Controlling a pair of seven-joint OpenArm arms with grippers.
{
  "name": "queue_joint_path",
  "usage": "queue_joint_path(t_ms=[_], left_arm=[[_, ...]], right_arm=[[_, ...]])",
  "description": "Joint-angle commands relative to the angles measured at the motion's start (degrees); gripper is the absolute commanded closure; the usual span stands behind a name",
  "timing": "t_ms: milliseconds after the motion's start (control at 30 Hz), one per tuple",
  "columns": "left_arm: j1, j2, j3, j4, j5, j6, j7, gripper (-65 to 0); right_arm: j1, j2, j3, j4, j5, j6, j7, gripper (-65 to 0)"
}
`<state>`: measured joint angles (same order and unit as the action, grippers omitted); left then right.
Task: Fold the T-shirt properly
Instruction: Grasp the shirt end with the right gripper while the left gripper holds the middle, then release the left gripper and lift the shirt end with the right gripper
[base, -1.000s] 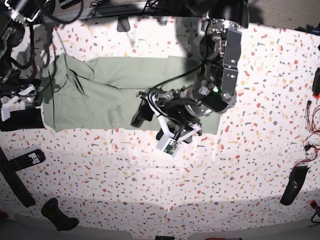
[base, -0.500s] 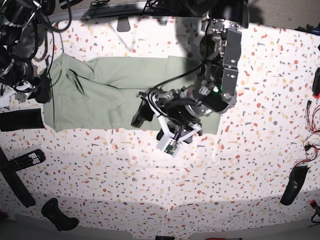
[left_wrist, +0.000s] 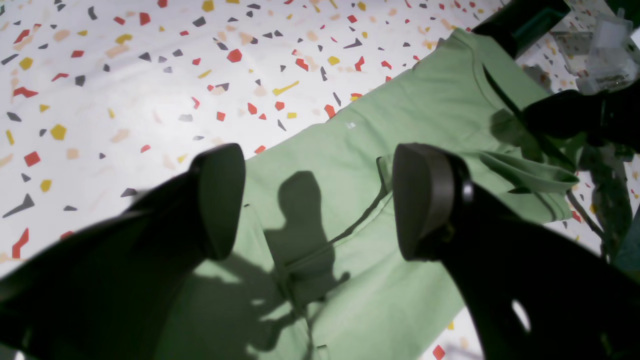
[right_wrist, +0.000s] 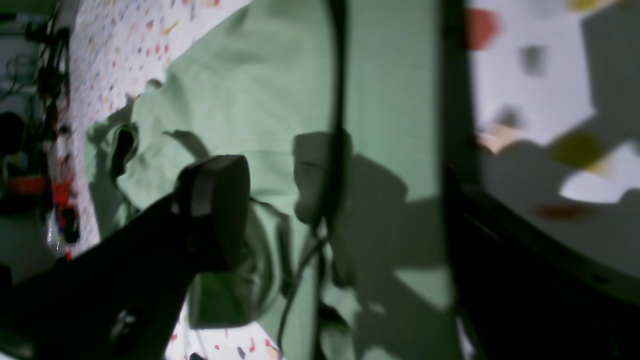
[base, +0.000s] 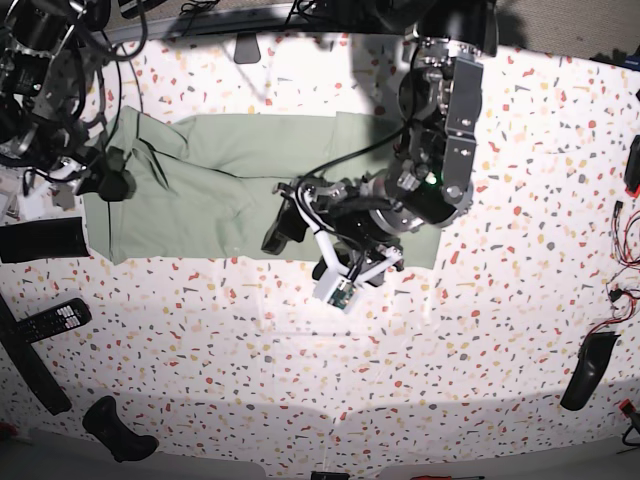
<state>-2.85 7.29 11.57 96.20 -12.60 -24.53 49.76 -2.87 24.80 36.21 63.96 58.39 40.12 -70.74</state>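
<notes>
Terrazzo table (base: 300, 340) bears T-shirt (base: 210, 190); wrist views show both pincers agape, empty.

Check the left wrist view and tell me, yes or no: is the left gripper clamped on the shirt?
No. The left gripper stands wide open above the shirt, with no cloth between its fingers.

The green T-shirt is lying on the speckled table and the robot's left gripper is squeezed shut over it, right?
Not quite. The left gripper is open, jaws wide apart above the T-shirt, holding nothing, as the left wrist view shows. The shirt does lie on the speckled table.
</notes>
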Motion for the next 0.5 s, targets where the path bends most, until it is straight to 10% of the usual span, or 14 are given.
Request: queue_joint_path(t_ms=[0,267,467], left_arm=[[-0.90,1.11,0.11,1.01,-0.90,-0.37,-0.28,-42.8],[0.68,-2.93,0.11,2.73,5.46,-0.33,0.94,-42.7],[6.21,-8.94,0.11,11.58,5.53,0.85,0.96,-42.7]], right_arm=[[0.17,0.52,-1.40,0.35,-1.16,-0.12,-1.73,-45.3],[0.17,0.42,-7.72,0.35,-1.18,-0.12,0.31,-44.6],[0.33,0.44,-7.78,0.35,-1.16,-0.12,1.51,-17.3]])
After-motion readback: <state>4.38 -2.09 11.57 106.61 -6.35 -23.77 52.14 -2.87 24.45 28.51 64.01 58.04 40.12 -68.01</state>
